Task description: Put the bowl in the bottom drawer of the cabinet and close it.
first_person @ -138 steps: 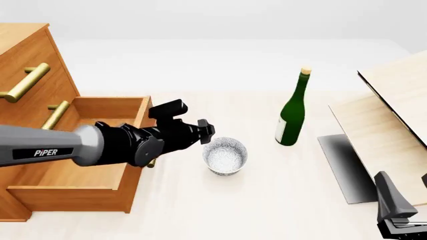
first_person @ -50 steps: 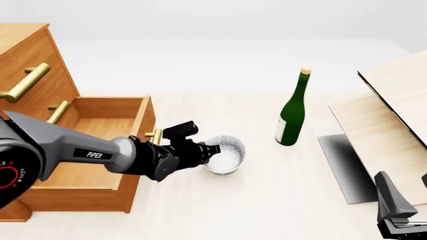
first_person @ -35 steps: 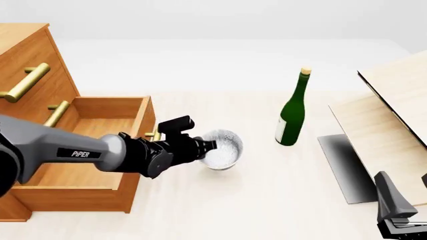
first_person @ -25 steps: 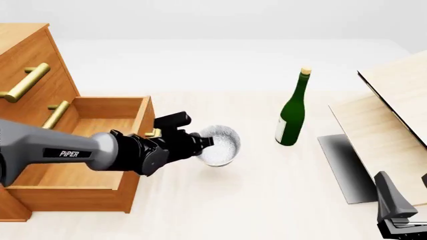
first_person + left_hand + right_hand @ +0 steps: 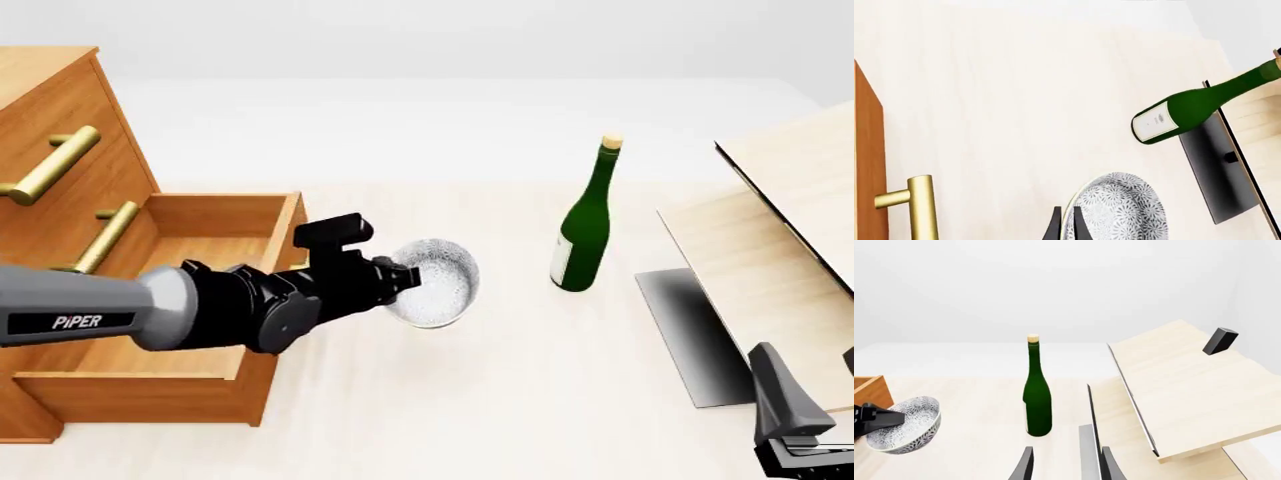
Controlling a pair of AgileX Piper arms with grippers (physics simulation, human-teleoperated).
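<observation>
Holding the bowl (image 5: 435, 283) pinched by its rim, your left gripper (image 5: 400, 277) hangs just right of the open bottom drawer (image 5: 174, 310).

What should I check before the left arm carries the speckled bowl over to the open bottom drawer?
1. Left gripper shut on the rim of the small white grey-blue speckled bowl: ok.
2. Bowl lifted off the pale table, tilted: ok.
3. Lowest orange-brown wooden drawer open: ok.
4. Drawer interior clear: cannot tell, arm hides part.
5. Green glass bottle upright, apart from the bowl: ok.
6. Right gripper open, away: ok.
</observation>
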